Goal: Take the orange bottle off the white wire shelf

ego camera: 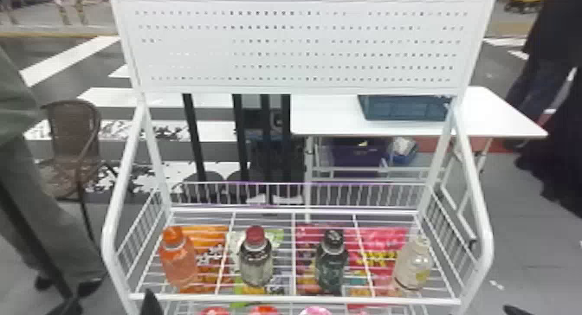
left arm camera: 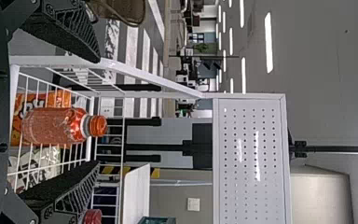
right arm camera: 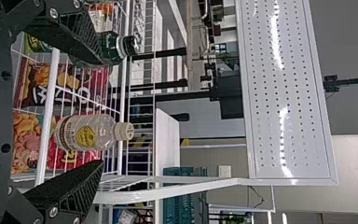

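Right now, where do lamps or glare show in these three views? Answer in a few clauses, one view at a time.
Head view: some holes at the left of the white perforated panel fade into white; left wrist view: lit ceiling lamps, bright streaks on the panel, small glints near the neck of the orange bottle; right wrist view: two long glare streaks on the panel.

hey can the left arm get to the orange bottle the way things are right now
Probably yes. The left end effector is open, facing the orange bottle, with nothing visible standing between them, and the red-capped bottle stands apart from it.
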### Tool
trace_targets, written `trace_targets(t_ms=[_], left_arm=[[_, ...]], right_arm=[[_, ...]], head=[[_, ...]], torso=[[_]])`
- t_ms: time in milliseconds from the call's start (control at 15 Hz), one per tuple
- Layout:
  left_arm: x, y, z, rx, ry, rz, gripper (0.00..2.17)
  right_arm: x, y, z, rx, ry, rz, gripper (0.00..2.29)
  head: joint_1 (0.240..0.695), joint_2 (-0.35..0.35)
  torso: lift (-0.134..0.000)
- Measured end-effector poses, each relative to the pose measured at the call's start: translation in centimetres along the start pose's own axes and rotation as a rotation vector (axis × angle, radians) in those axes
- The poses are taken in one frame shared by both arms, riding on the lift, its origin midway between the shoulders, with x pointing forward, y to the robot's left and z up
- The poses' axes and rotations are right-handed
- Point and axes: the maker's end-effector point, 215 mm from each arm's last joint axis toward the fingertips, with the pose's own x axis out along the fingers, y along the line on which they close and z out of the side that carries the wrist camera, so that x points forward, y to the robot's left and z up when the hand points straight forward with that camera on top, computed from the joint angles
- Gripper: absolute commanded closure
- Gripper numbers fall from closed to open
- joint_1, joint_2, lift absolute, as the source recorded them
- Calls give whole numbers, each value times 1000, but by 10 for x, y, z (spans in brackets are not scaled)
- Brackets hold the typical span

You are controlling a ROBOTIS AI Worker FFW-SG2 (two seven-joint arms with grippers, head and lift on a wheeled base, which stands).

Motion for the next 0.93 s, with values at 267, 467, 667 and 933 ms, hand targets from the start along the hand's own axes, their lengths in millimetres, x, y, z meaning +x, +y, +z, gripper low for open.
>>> trace_targets(t_ms=[267, 467, 667, 933], left_arm=[[-1, -1, 2, -2, -3, -2, 130], [-1, -5, 0, -2, 2, -13, 147], [-1, -6, -1, 2, 4, -16, 144], [11, -7, -24, 7, 25, -13, 144]], right_arm=[[-2, 0, 1, -3, 2, 0, 140], [-2, 0, 0, -11, 5, 0, 140], [-2, 2, -1, -11, 8, 11, 140], [-2, 0, -7, -11, 15, 10, 140]], head=[[499, 0], [499, 0], [499, 0], [499, 0]], torso=[[0], [0], [0], [0]])
